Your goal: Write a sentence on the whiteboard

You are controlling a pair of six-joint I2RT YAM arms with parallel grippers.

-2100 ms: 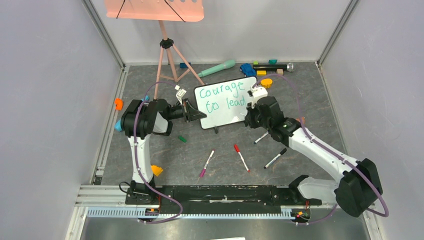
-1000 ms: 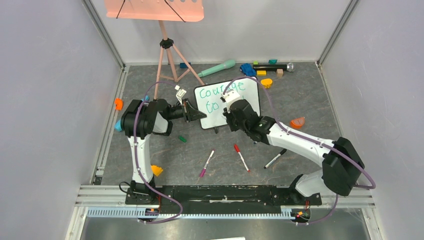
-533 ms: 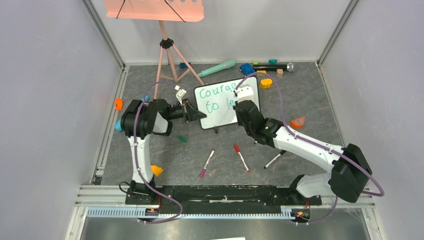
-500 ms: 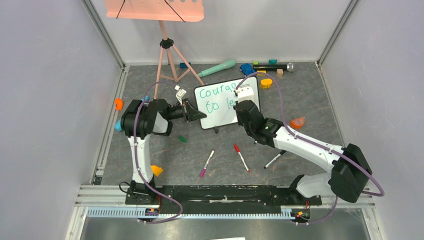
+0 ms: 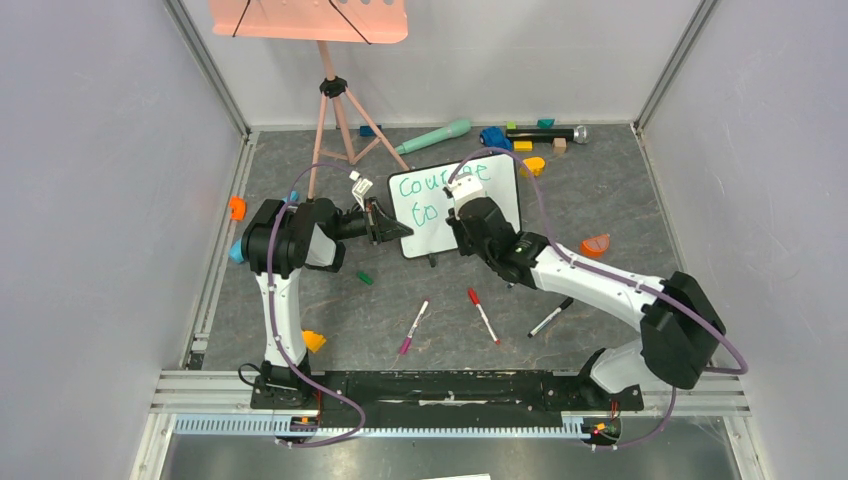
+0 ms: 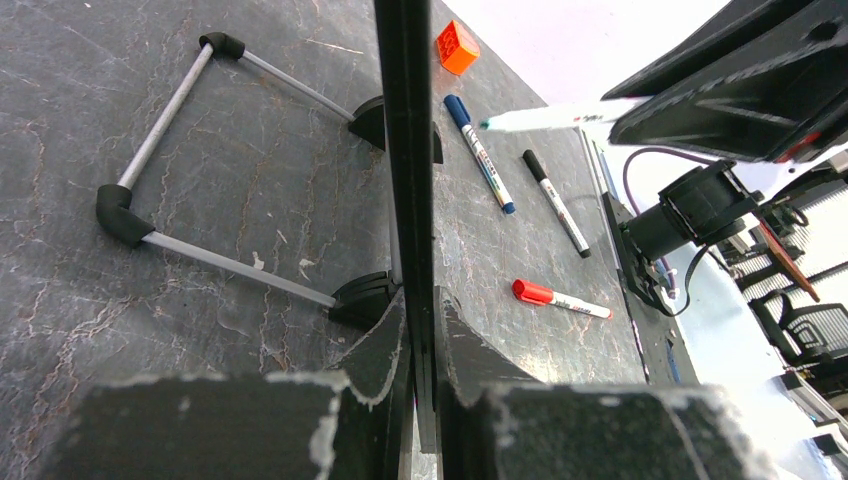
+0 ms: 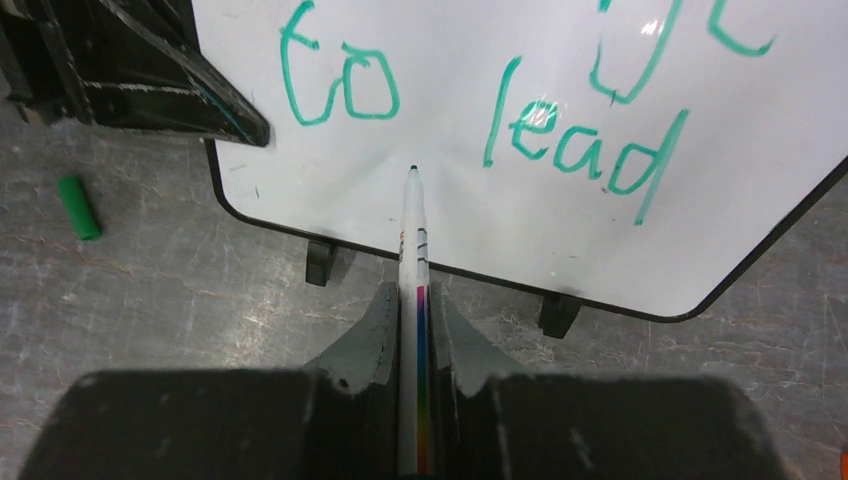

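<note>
The whiteboard stands tilted on the floor mid-table. The sentence in teal reads "courage" over "to", the rest hidden by the right arm; the right wrist view shows "to" and "lead". My left gripper is shut on the board's left edge, seen edge-on between its fingers. My right gripper is shut on a marker. The marker's tip is at the bare white under "to"; contact cannot be told.
A salmon-pink tray on a tripod stands at the back left. Red, pink and black markers and a green cap lie in front of the board. Toys line the back wall.
My right gripper with the marker has swung from the board's lower right to its lower middle. The left gripper and the board have not moved.
</note>
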